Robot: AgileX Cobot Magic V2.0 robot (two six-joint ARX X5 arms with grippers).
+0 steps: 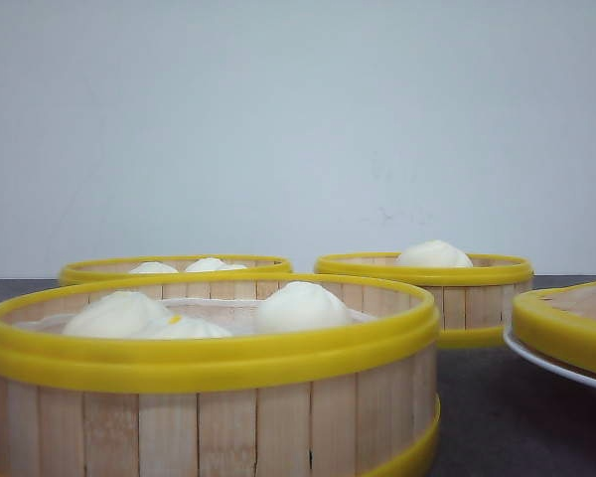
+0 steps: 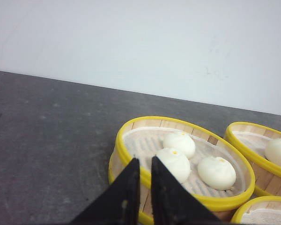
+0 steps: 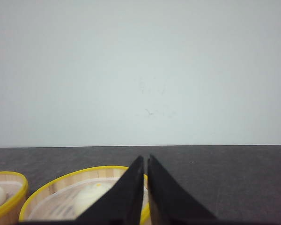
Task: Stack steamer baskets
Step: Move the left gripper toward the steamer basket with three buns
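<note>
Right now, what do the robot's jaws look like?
Only the tips show, in the two wrist views. The left gripper has two plain black fingers, flat-sided and tapering to points like a beak. The right gripper looks the same: two matte black wedges narrowing to thin tips. No cables, markings or labels show on either. The arms themselves are out of view, also in the front view.

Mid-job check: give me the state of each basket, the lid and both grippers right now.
near steamer basket: uncovered, three buns inside, nothing stacked on it.
back left steamer basket: uncovered, holds buns, unstacked.
back right steamer basket: uncovered, one bun showing, unstacked.
lid: off the baskets, resting on the white plate.
left gripper: nearly shut, empty.
right gripper: nearly shut, empty.
</note>
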